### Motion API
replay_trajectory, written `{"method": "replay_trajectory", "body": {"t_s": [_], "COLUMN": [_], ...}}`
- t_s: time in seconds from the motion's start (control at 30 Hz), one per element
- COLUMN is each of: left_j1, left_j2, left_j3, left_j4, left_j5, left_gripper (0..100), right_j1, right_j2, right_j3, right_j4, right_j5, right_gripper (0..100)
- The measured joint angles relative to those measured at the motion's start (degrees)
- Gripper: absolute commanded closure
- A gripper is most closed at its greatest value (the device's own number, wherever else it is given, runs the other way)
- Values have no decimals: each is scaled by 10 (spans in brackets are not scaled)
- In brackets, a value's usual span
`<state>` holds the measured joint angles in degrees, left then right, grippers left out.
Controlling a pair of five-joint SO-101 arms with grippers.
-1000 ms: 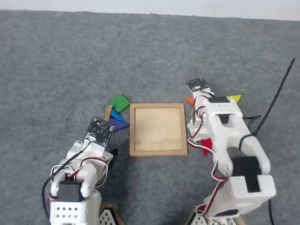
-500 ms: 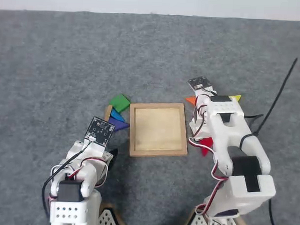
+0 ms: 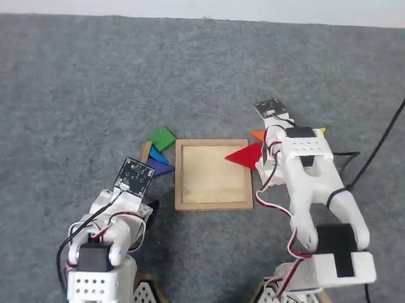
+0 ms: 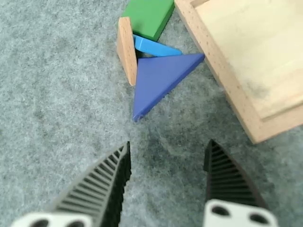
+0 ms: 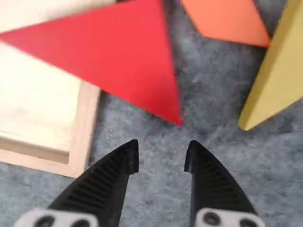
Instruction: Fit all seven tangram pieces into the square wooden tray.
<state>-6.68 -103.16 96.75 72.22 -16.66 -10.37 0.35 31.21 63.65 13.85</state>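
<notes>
The square wooden tray point(image 3: 210, 206) lies mid-table with a bare floor. A red triangle point(image 3: 247, 155) rests tilted across its right rim, partly over the inside. In the right wrist view my right gripper point(image 5: 162, 144) is open just short of the red triangle's point(image 5: 128, 61) tip, holding nothing. An orange piece point(image 5: 227, 19) and a yellow piece point(image 5: 277, 75) lie on the mat beyond it. My left gripper point(image 4: 168, 144) is open over bare mat, short of a dark blue triangle point(image 4: 158, 78), a light blue piece point(image 4: 156, 47), a green square point(image 4: 147, 16) and a wood-coloured piece point(image 4: 126, 49).
Grey felt mat covers the table. The left cluster point(image 3: 159, 153) sits against the tray's left side. The orange piece point(image 3: 257, 134) and the yellow piece point(image 3: 317, 131) lie off its right far corner. A black cable point(image 3: 382, 141) runs along the right.
The red triangle has gone from the mat beside the right arm to lying across the tray's right rim. The right arm has shifted slightly. The left arm has kept still.
</notes>
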Motion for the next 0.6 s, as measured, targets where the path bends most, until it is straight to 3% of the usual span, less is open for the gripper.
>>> {"method": "replay_trajectory", "body": {"t_s": [0.2, 0.4, 0.6], "left_j1": [0, 0, 0], "left_j2": [0, 0, 0], "left_j3": [0, 0, 0], "left_j4": [0, 0, 0], "left_j5": [0, 0, 0], "left_gripper": [755, 755, 755], "right_j1": [-5, -31, -12], "right_j2": [0, 12, 158], "right_j3": [-15, -122, -252], "right_j4": [0, 13, 44], "right_j5": [4, 11, 8], "right_gripper": [729, 760, 763]}}
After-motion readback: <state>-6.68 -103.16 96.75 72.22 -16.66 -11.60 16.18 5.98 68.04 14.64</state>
